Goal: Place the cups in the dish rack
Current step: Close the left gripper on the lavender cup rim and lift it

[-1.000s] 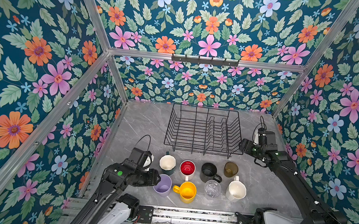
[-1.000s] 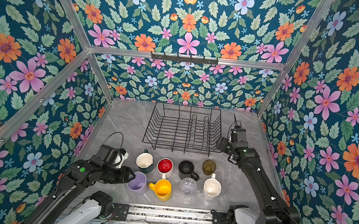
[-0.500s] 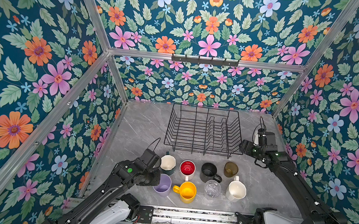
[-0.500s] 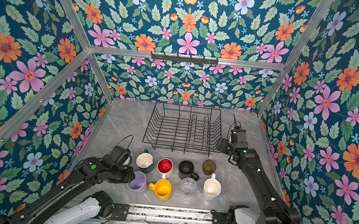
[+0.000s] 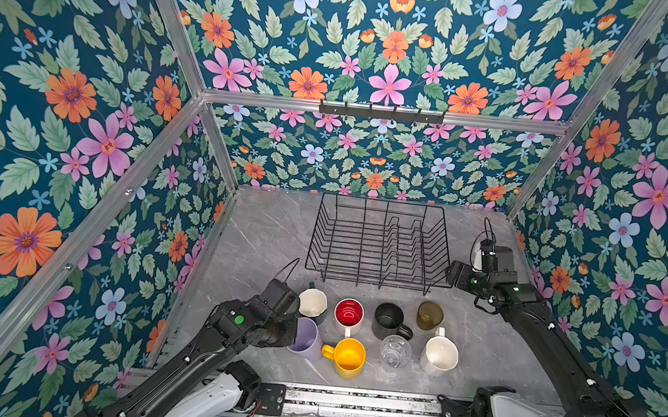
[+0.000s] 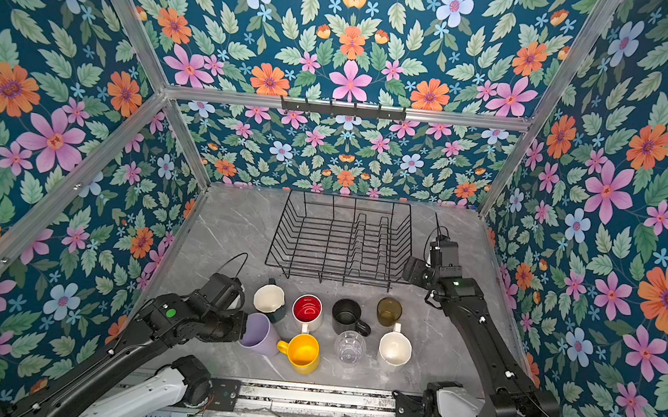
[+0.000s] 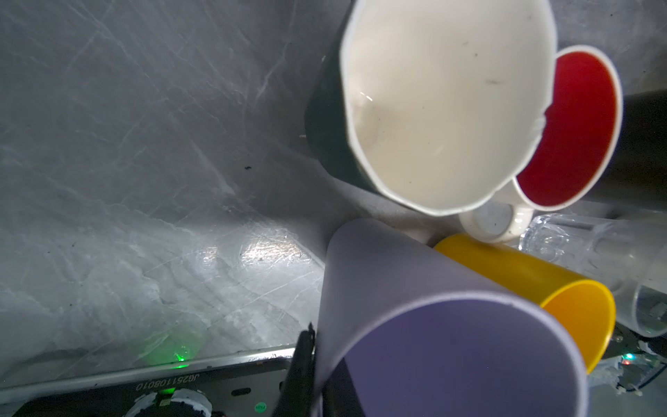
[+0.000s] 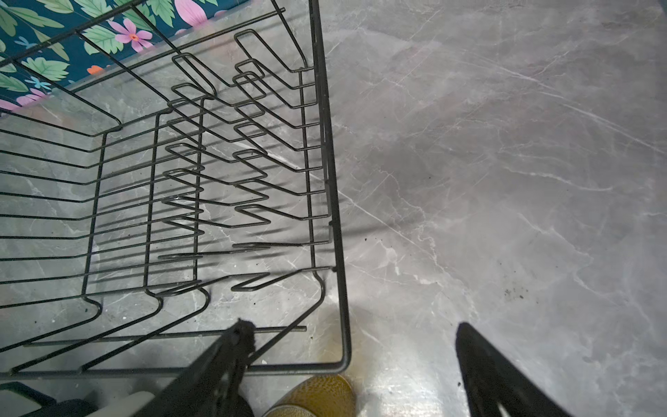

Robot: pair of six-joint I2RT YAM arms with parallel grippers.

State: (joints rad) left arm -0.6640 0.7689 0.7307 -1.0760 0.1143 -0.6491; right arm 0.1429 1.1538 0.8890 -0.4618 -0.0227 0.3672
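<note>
In both top views, the dish rack (image 5: 378, 247) (image 6: 341, 243) is seen at 12 o'clock on the grey table (image 5: 263, 236), with nothing inside it. All eight cups are set out in two rows at 6 o'clock from it.

The far row is made up, from 9 to 3 o'clock, of a dark green mug (image 5: 312, 302), a white mug with a red inside (image 5: 348, 314), a black mug (image 5: 388, 320) and an olive-brown tumbler (image 5: 430, 315). In the near row the lilac cup (image 5: 307, 338) (image 6: 259, 334) is followed by a yellow mug (image 5: 348, 356), a clear glass (image 5: 395, 350) and a cream mug (image 5: 439, 355).

The lilac cup's rim (image 7: 433, 325) is pinched by the left gripper (image 7: 319, 364). In the left wrist view one finger is pressed on the outside of the wall and the other shows as a dark shape inside it. The cup is tipped, with its mouth toward 9 o'clock. Whether its base is off the table cannot be told.

The right gripper (image 8: 353, 326) (image 5: 454, 273) is held with its fingers spread wide and nothing between them, at the rack's 4 o'clock corner. In the right wrist view one finger (image 8: 234, 346) is seen over the rack and the other over bare table.
</note>
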